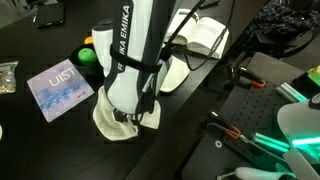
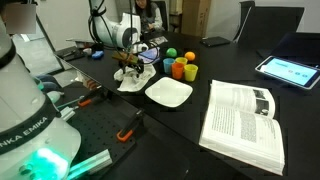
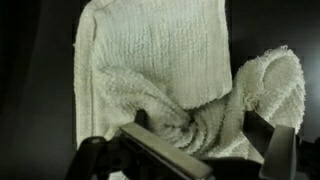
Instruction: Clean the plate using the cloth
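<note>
The white terry cloth lies crumpled on the black table, also seen in both exterior views. My gripper is down on it, with a bunched fold of cloth between the two open fingers. In the exterior views the gripper stands straight over the cloth. The white square plate sits empty just beside the cloth; the arm partly hides the plate.
An open book lies beyond the plate. Orange, yellow and blue cups and a green ball stand close to the cloth. A blue booklet lies nearby. A tablet is further off.
</note>
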You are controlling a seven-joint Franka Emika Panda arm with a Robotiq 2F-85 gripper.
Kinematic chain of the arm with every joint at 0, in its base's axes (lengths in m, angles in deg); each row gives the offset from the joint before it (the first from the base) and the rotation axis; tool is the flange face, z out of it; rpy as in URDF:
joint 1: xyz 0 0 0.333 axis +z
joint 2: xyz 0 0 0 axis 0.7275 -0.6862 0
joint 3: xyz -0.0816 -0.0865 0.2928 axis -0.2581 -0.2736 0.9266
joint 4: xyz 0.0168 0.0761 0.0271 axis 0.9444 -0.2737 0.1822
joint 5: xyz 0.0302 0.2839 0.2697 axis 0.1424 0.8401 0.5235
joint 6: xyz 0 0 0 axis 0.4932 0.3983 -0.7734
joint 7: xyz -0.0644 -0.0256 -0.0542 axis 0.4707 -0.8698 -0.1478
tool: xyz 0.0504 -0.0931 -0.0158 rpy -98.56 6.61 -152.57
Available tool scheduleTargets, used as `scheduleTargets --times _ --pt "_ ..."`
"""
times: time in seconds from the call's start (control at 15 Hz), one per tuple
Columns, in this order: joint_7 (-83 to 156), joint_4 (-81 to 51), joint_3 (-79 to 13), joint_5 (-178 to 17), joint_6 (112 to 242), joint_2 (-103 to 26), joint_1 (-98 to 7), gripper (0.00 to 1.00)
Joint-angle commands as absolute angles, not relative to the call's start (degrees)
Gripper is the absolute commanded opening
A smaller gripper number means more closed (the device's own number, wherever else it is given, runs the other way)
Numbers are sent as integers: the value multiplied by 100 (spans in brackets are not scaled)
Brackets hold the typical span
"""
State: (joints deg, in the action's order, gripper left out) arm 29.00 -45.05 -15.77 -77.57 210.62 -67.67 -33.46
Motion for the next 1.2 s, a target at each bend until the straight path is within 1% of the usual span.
scheduleTargets --times 0.0,0.13,0.2,0.27,0.33,0.4,0.6,0.87,0.93,1.0,1.07,1.13 --pt "2720 -4190 -1657 -7986 21193 -7138 -3320 100" --pt "2690 -4069 -1656 -8041 21164 -7267 -3334 100" --pt "2694 -4014 -1642 -8040 21145 -7315 -3343 75" --pt "2667 -3975 -1598 -8037 21121 -7349 -3388 74" --pt "2681 -3956 -1614 -8040 21108 -7345 -3362 68" --pt "2694 -3942 -1646 -8053 21085 -7321 -3323 58" --pt "2681 -3925 -1594 -8042 20920 -7191 -3343 35" --pt "2684 -4025 -1565 -8012 20643 -6888 -3406 7" --pt "2693 -4085 -1588 -8014 20542 -6769 -3413 2" --pt "2693 -4123 -1587 -8006 20449 -6669 -3435 1" --pt "2684 -4180 -1572 -7992 20318 -6517 -3475 5" --pt "2684 -4217 -1560 -7975 20199 -6382 -3507 4"
